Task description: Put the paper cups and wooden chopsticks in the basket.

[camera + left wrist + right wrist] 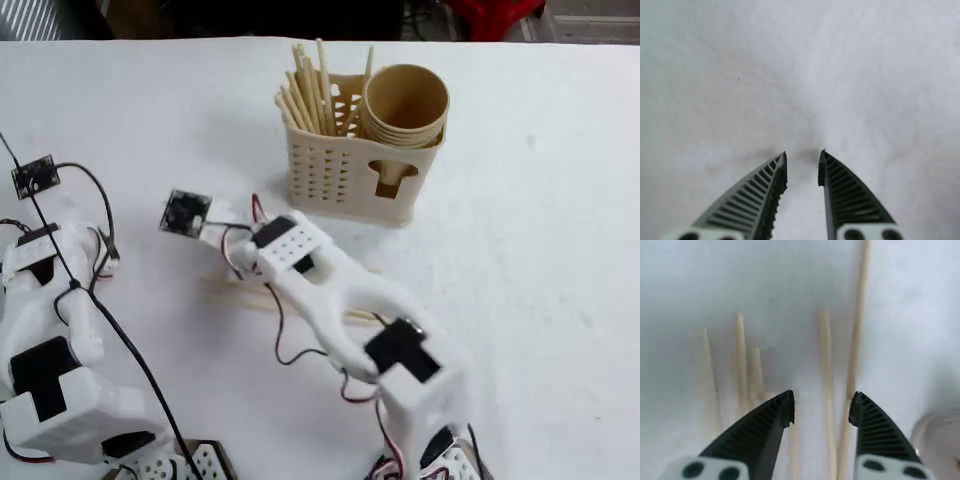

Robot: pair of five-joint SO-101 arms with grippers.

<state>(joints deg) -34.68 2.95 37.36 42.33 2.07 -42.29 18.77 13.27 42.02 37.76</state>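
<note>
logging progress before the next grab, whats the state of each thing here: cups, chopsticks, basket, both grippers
basket: upright on the table, partly filled
paper cups: stacked, upright inside the basket
chopsticks in basket: standing on end, tips above the rim
loose chopsticks: lying flat on the table, outside the basket
left gripper: open, empty, over bare table
right gripper: open, over the loose chopsticks, not gripping

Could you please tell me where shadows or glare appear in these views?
High view: even, soft light, no glare, a faint shadow beside the basket. Left wrist view: a small dark shadow on the table under the left gripper, between its jaws. Right wrist view: pale soft shadows beside the chopsticks.
</note>
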